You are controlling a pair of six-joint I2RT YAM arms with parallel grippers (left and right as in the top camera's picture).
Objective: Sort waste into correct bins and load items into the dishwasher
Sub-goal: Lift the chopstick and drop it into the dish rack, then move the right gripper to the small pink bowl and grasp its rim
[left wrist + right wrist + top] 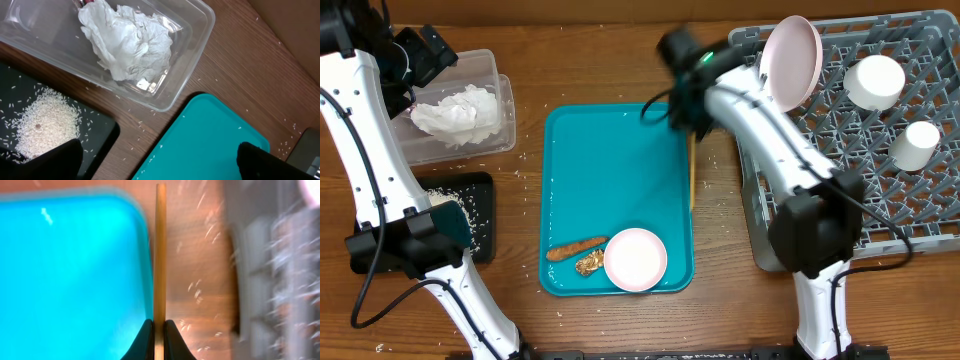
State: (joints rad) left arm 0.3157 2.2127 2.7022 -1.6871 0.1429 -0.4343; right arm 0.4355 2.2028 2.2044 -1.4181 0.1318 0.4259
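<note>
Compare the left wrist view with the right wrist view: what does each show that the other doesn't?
Only the left wrist view: a clear bin holding crumpled tissue, and a black tray with a rice pile. Only the right wrist view: the right gripper shut on a wooden stick, and the blurred dish rack. Both: the teal tray and the grain-flecked wooden table.

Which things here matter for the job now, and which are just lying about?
Job: chopstick in the right gripper, bowl, food scrap, gold wrapper, dish rack, clear bin, black bin.
Lying about: stray rice grains on the table.
</note>
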